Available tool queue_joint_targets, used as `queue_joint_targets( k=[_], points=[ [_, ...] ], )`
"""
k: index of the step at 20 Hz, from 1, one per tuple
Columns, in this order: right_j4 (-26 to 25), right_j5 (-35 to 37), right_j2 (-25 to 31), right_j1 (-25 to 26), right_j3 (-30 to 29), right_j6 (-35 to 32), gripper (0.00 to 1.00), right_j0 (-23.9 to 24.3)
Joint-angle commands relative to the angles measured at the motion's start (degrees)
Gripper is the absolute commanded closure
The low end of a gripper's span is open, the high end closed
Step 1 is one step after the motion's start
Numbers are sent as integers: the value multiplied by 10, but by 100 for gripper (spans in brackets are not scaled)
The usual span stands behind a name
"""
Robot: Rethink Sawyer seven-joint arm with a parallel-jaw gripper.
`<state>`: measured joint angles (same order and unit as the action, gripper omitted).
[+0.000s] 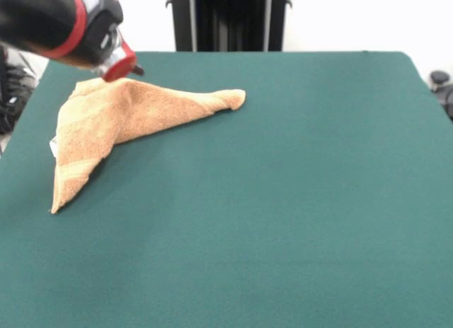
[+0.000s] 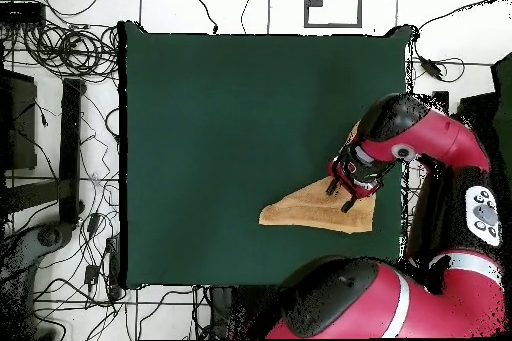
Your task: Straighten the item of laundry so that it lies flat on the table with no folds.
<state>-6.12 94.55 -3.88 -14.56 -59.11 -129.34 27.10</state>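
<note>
I am hovering my tool [image 2: 340, 197], grip open, at the folded towel's [image 1: 120, 119] twelve-o'clock corner, probably to unfold it.

Tangled black cables [image 2: 70, 52] lie on the white floor [image 2: 250, 2] beyond the table's edge; a dark stand [image 2: 40, 192] sits alongside.

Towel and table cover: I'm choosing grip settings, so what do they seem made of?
The towel looks like soft orange-tan terry cloth: nubbly looped pile, a smoother band near one end. The table cover appears to be dark green felt, matte and even, without sheen.
</note>
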Motion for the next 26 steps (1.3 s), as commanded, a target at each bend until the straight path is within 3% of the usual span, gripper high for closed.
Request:
queue_joint_targets(
  k=[1, 4, 6, 8, 9, 13, 19, 26],
  points=[
    [1, 44, -8, 11, -10, -102, 0, -24],
    [-11, 29, -8, 21, 10, -82, 0, -19],
    [-33, -24, -8, 31, 28, -51, 0, -15],
    [-75, -158, -7, 32, 29, -16, 0, -13],
    [-108, -274, -2, 29, 18, 4, 0, -11],
    [-160, -426, 13, 20, -5, 33, 0, -2],
    [-163, -408, 30, 26, 4, 79, 0, 8],
    [-147, -377, 40, 42, 21, 89, 0, 14]
  ],
)
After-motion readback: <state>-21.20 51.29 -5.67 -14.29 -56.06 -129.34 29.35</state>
